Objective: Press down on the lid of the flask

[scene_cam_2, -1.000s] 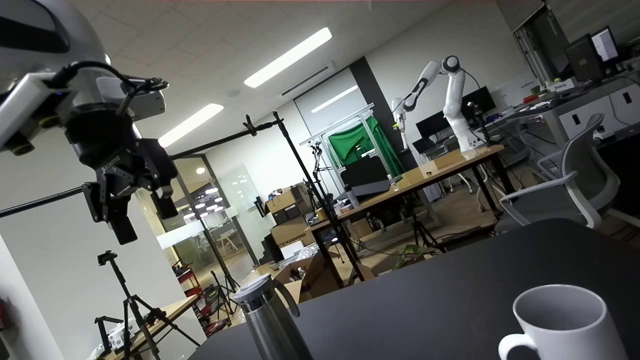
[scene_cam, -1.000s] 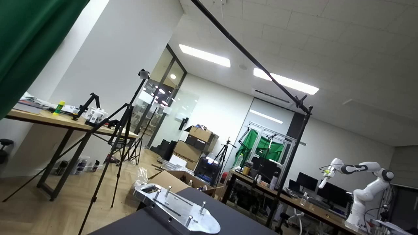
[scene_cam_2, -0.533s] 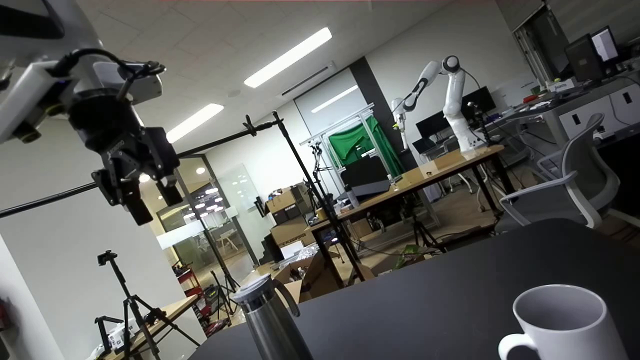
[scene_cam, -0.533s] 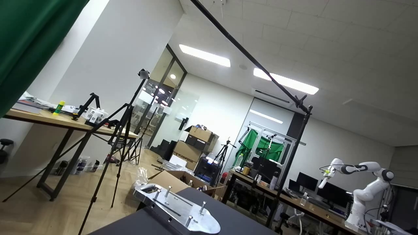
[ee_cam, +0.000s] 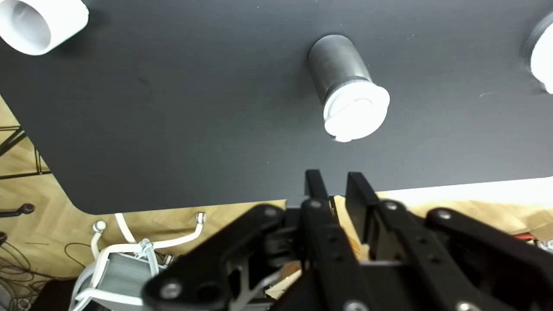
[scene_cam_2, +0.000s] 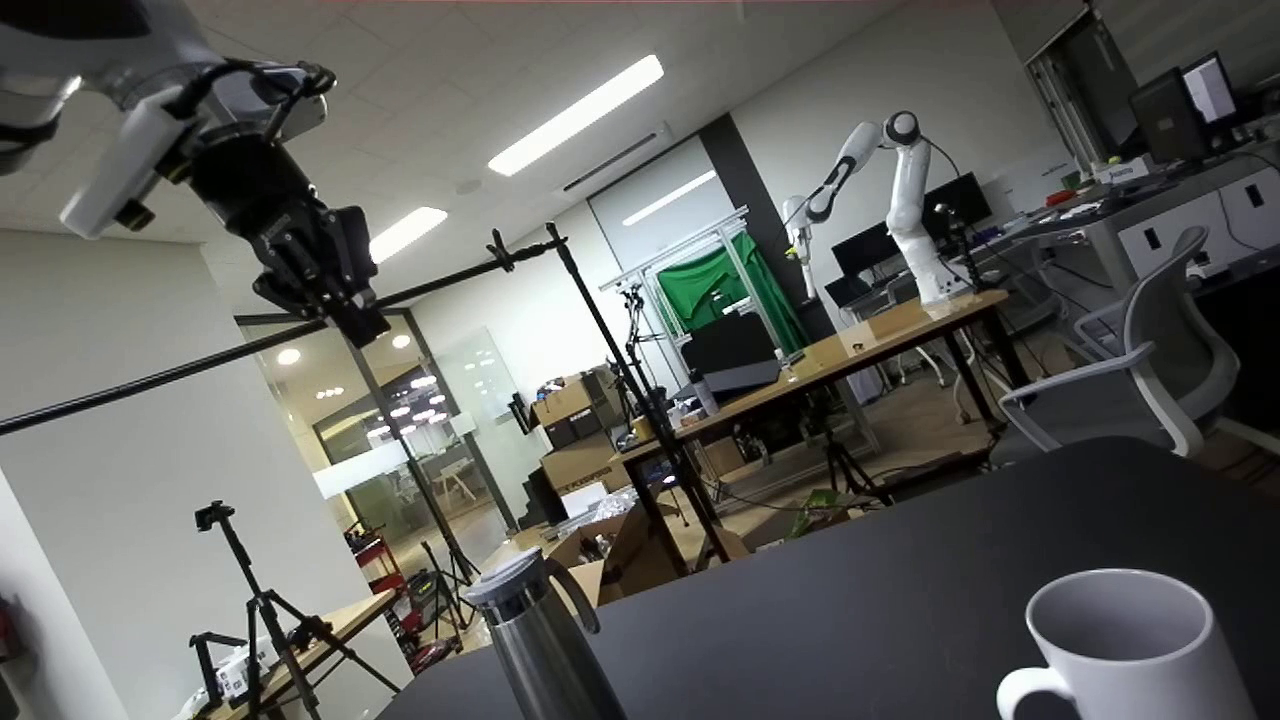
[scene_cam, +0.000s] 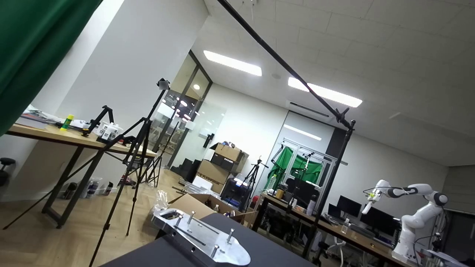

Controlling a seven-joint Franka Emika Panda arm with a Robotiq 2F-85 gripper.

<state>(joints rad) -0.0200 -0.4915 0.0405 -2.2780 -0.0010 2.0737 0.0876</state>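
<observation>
The steel flask point(scene_cam_2: 555, 655) stands low in an exterior view, near 6 o'clock, on a dark table point(scene_cam_2: 850, 600), its pale lid point(scene_cam_2: 508, 580) seated on top and its handle point(scene_cam_2: 577, 597) on the 3 o'clock side. Above the lid and well apart from it, toward 11 o'clock, hangs the gripper point(ee_cam: 336, 183), its jaws parted by a narrow gap — in the wrist view the two fingers point(ee_cam: 362, 192) stand close side by side, with the lid beyond their tips between 12 and 1 o'clock. The white arm point(scene_cam_2: 170, 60) enters that exterior view from the 10 o'clock corner and bends at the wrist, angling the black gripper down toward 5 o'clock, a white housing point(scene_cam_2: 125, 165) slung alongside at 8 o'clock. A white mug point(scene_cam_2: 1150, 680) sits well apart from the flask — at 3 o'clock in the exterior view, between 9 and 10 in the wrist view. A white object point(ee_cam: 545, 60), cut by the wrist view's edge, is at 3 o'clock from the flask. In an exterior view, a metal plate point(scene_cam: 202, 237) with four upright pegs point(scene_cam: 230, 236) shows between 6 and 7 o'clock. A separate white robot arm point(scene_cam: 412, 218) stands in the background of both exterior views.
</observation>
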